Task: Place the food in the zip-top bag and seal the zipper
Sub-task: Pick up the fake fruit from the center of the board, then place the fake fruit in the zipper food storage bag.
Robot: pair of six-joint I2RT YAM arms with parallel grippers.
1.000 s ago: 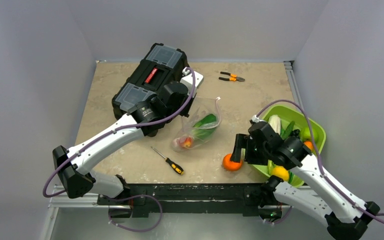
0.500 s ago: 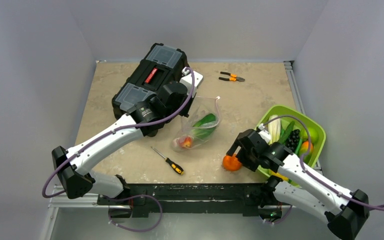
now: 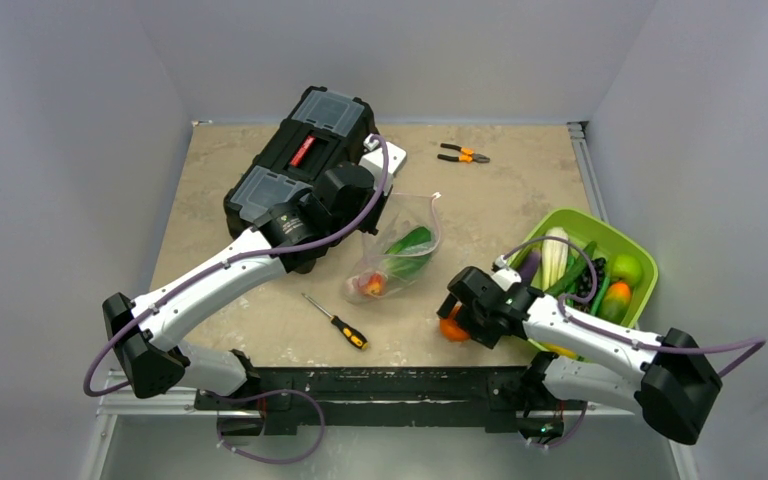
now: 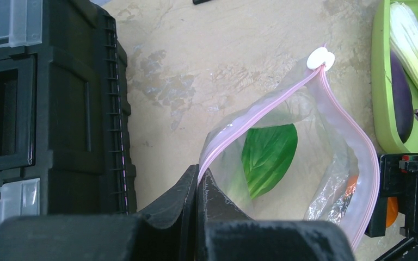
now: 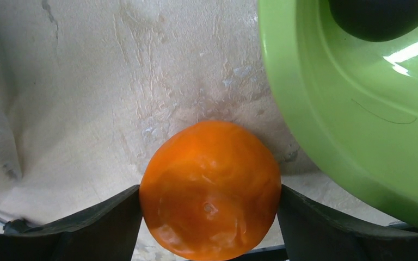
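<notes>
The right hand (image 3: pixel 463 312), spread wide, straddles the orange fruit (image 5: pixel 210 187) on the desk (image 3: pixel 520 190), at five o'clock of the zip-top bag (image 4: pixel 332 168). Closing off-centre could squirt it toward the bowl (image 5: pixel 326 109). The left hand (image 4: pixel 197 187) pinches the zipper (image 4: pixel 250 117).

The beige table (image 3: pixel 520 190) carries toolbox (image 3: pixel 300 160), pliers (image 3: pixel 463 154), screwdriver (image 3: pixel 337 322), zip-top bag (image 3: pixel 400 255), orange fruit (image 3: pixel 450 328), green bowl (image 3: pixel 610 232).
</notes>
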